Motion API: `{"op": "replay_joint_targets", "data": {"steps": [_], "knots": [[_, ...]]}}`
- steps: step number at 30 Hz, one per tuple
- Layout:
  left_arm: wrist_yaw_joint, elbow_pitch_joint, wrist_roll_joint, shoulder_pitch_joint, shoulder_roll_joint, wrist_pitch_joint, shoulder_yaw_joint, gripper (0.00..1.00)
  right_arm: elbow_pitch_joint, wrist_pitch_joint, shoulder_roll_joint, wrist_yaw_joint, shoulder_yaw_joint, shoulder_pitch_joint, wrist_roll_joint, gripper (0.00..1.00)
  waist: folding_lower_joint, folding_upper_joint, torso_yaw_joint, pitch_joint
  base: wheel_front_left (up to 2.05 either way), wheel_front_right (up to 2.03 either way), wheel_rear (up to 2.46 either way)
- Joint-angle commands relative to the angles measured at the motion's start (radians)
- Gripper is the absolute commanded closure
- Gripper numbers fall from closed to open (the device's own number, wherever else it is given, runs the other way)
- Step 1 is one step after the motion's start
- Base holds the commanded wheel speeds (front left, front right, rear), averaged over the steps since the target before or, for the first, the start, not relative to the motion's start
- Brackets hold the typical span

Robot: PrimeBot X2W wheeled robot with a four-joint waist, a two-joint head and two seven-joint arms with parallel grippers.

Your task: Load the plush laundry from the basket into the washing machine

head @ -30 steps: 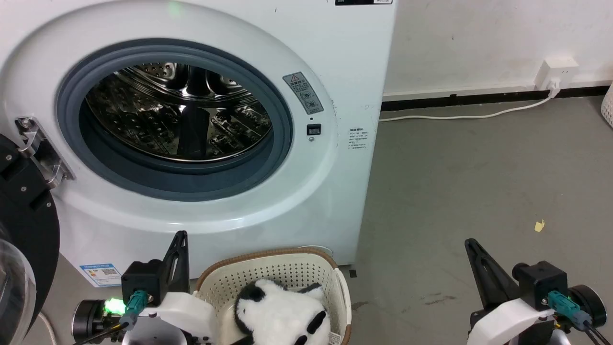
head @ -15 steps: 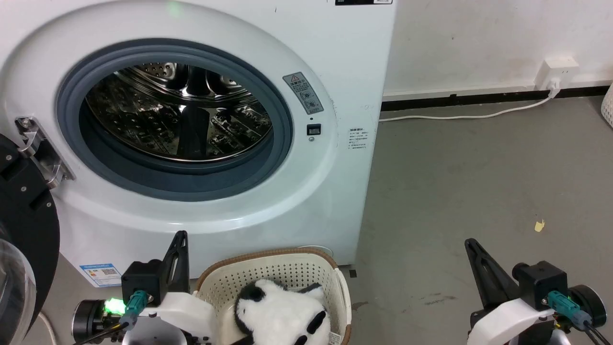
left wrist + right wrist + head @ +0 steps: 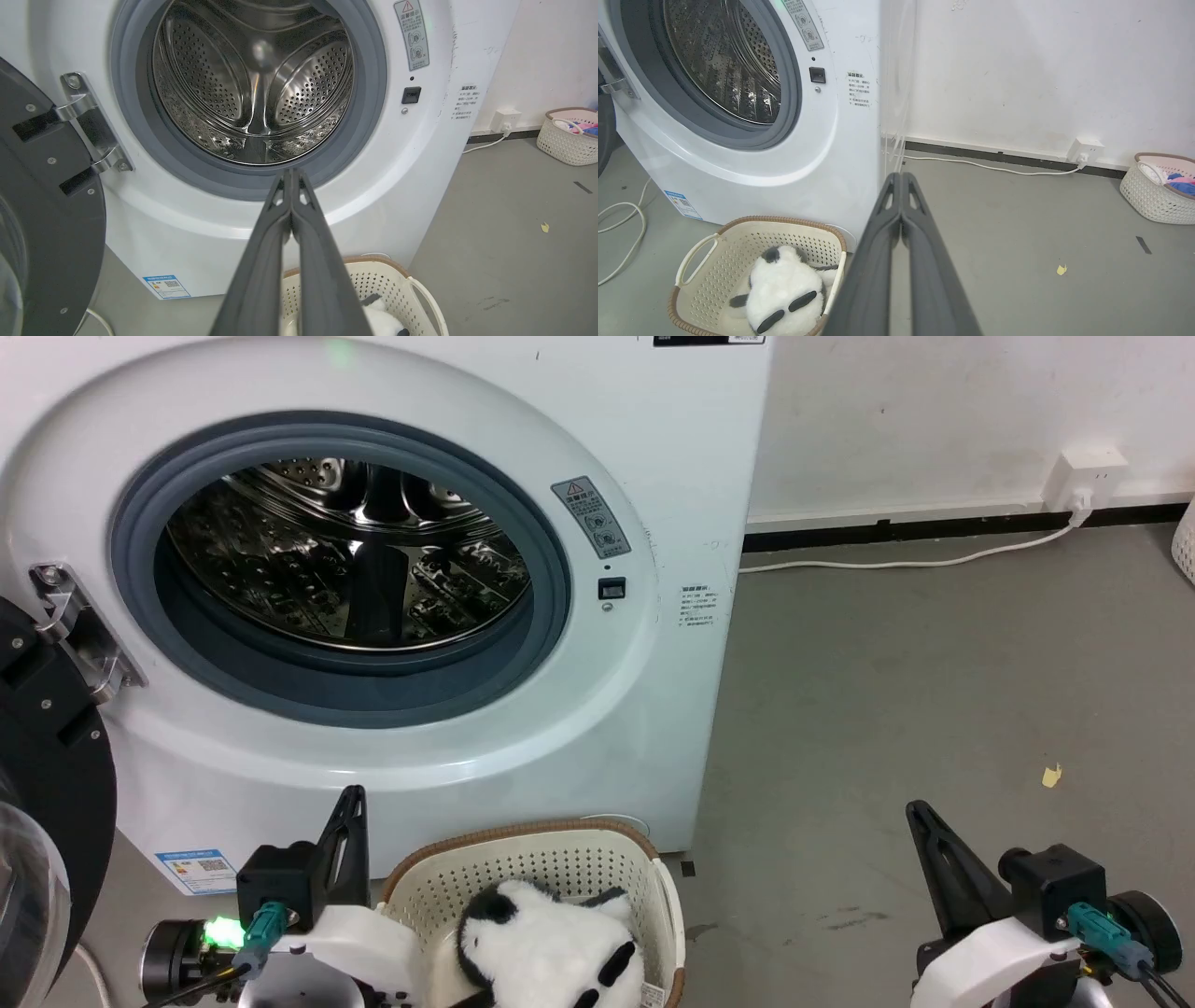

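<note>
Washing machine [image 3: 607, 728]: it is standing right before me, its round porthole facing me and the steel drum [image 3: 345, 560] shining inside the grey gasket.
Door [image 3: 47, 784]: it is hanging swung out at my left on its metal hinge.
Basket [image 3: 532, 859]: it is sitting on the grey floor [image 3: 934, 691], just in front of the machine's lower right corner.
Plush laundry [image 3: 546, 952]: it is lying inside the basket, taking up much of it, with black patches facing up.
Left arm: I am holding it low, just beside the basket's left side, with the fingers pointing up at the machine's front below the porthole.
Left gripper [image 3: 353, 798]: its jaws are pressing flat together along their length, clenched and empty.
Right arm: I am holding it low over bare floor, well apart from the basket on its right, with the fingers leaning slightly left.
Right gripper [image 3: 917, 810]: its jaws are likewise pressing together, carrying no load.
Yellow scrap [image 3: 1052, 775]: it is lying on the floor beyond my right gripper.
</note>
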Motion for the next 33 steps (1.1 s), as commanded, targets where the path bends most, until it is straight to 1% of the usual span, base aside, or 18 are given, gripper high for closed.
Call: {"op": "replay_joint_targets", "data": {"steps": [1,33], "knots": [[-0.004,-0.004,0.002,0.015,0.0,0.0,0.001,1.0,-0.004,0.001,0.003,-0.001,0.0,-0.012,-0.008,1.0,0.0,0.0,0.0,0.0,0.0,0.0,0.0],[-0.004,-0.004,0.002,0.015,0.0,0.0,0.001,1.0,-0.004,0.001,0.003,-0.001,0.0,-0.012,-0.008,1.0,0.0,0.0,0.0,0.0,0.0,0.0,0.0]]}}
